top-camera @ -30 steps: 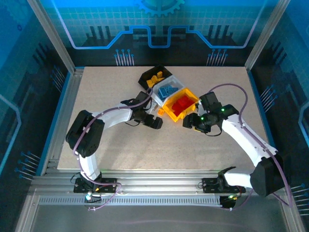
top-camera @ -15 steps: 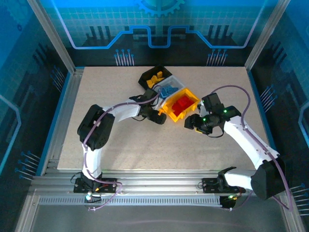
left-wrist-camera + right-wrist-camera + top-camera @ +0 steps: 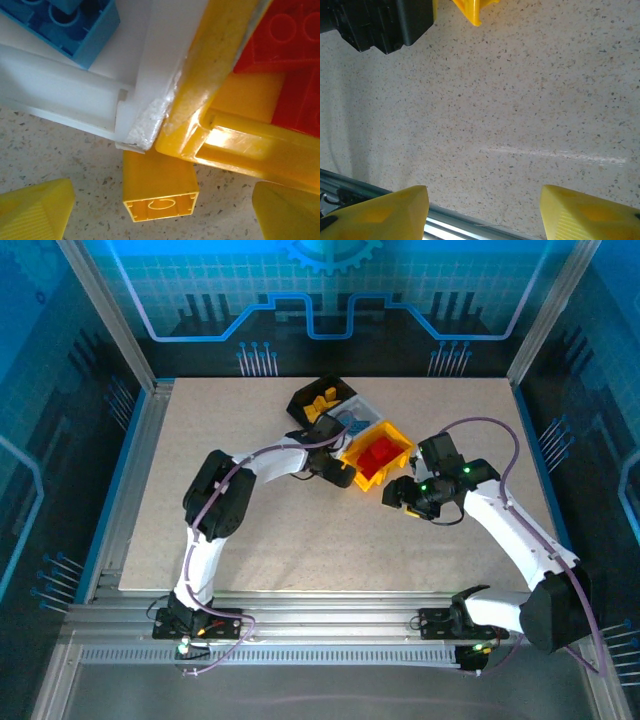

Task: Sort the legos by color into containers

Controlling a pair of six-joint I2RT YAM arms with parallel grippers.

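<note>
Three joined bins stand mid-table: the black bin (image 3: 338, 389) holds yellow legos (image 3: 321, 402), the white bin (image 3: 362, 408) blue ones (image 3: 347, 426), the yellow bin (image 3: 398, 440) red ones (image 3: 375, 455). One yellow lego (image 3: 159, 187) lies on the table, its far end tucked under the corner where the white bin (image 3: 60, 95) meets the yellow bin (image 3: 250, 145). My left gripper (image 3: 162, 215) is open, a fingertip on each side of that lego, not touching it. My right gripper (image 3: 482, 215) is open over bare table, just in front of the yellow bin (image 3: 470, 10).
The left gripper (image 3: 336, 470) and right gripper (image 3: 395, 495) are close together at the bins' front. The left gripper's black body (image 3: 380, 22) is in the right wrist view. A metal rail (image 3: 460, 227) runs along the table's near edge. Frame posts stand at the corners.
My left gripper has moved right and toward the bins, up to the white and yellow bins' front corner. The right gripper drew slightly right, then held still.
</note>
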